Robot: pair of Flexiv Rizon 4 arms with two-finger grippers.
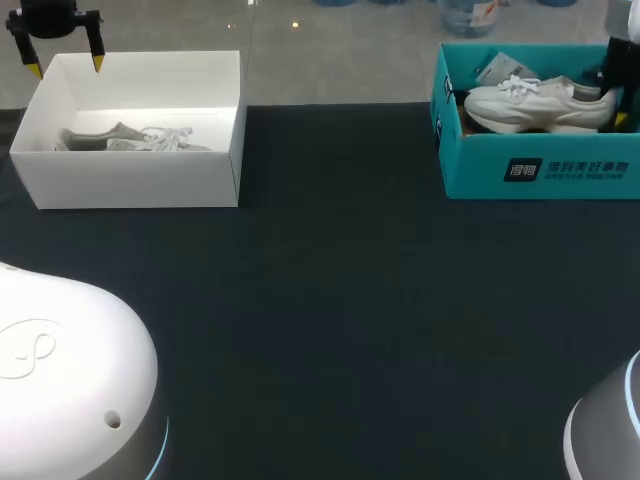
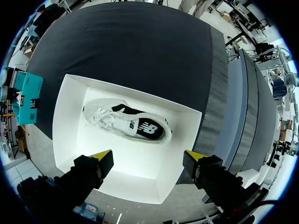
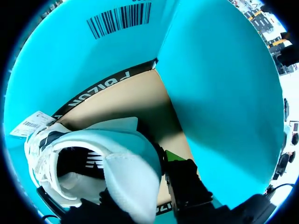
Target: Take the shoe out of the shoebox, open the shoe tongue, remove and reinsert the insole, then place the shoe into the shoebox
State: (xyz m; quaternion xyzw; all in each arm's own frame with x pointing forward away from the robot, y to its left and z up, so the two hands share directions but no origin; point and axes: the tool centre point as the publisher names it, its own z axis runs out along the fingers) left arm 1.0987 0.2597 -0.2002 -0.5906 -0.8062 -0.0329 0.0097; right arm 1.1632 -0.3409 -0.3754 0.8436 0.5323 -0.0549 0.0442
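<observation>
At the far right edge of the frame, inside the teal shoebox (image 1: 540,170), the right gripper (image 1: 615,95) has its jaws closed on the heel of the white shoe (image 1: 535,103). The right wrist view shows one dark finger (image 3: 184,182) against the outside of the heel and the other down inside the collar, the heel wall pinched between them. The shoe lies lengthwise in the box, toe toward the frame's centre, laces on top, and a paper tag (image 3: 28,125) rests beside its front end.

In the upper left corner the left gripper (image 1: 66,60) hangs over the back wall of the white box (image 1: 130,180) with its jaws spread wide and nothing between them. Ahead of its yellow fingertips (image 2: 100,156), a second shoe (image 2: 128,125) stands upright on the box floor – white, with a dark lining and loose laces.

Both boxes stand well apart on the dark bench (image 1: 350,300) – one at each far corner.
</observation>
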